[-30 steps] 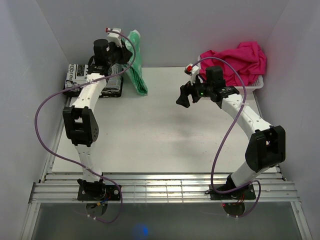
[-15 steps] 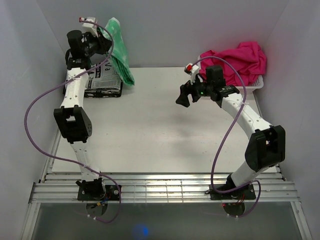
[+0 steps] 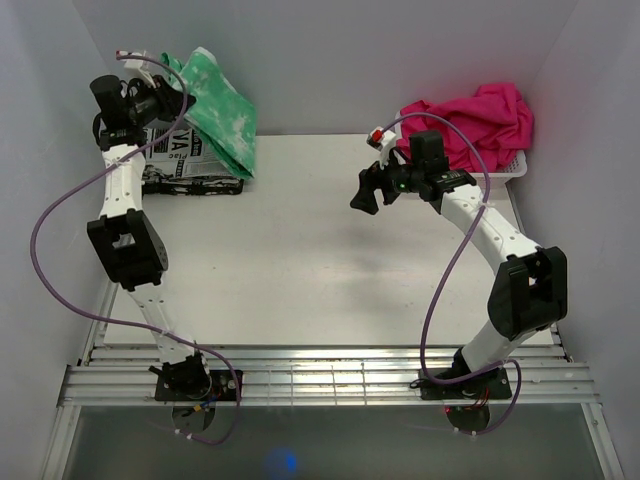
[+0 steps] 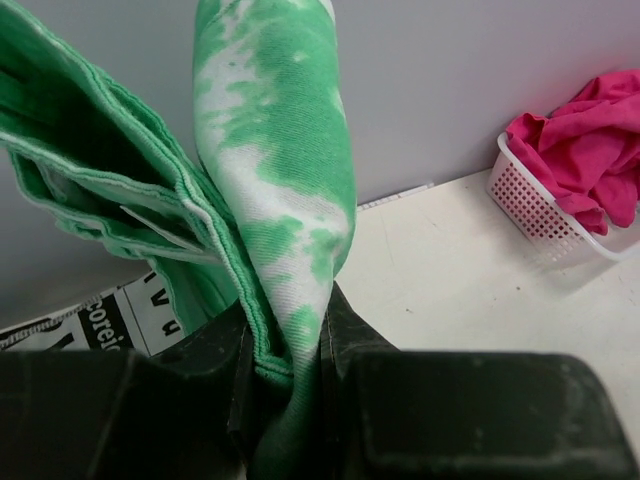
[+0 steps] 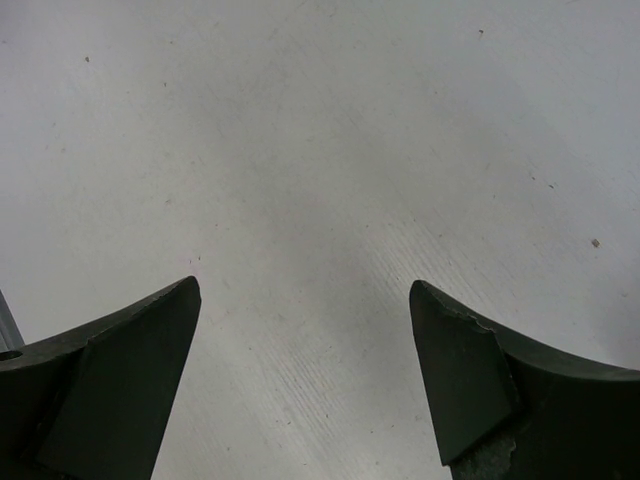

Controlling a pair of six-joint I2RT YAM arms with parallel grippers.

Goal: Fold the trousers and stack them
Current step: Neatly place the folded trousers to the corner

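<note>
Trousers (image 4: 285, 170) aloft in the left hand (image 4: 285, 355)

White table top (image 3: 320, 270) fills the centre, matte, lightly scuffed. Plain pale grey walls box it in: back wall (image 3: 400, 50) at 12 o'clock, side walls at 9 (image 3: 40, 200) and 3 (image 3: 600, 220). Aluminium slatted rail (image 3: 330, 382) along the table edge at 6. Below it a glossy grey strip (image 3: 400, 445) with a small blue glint (image 3: 283, 462). Light is soft and even, shadows faint.
</note>
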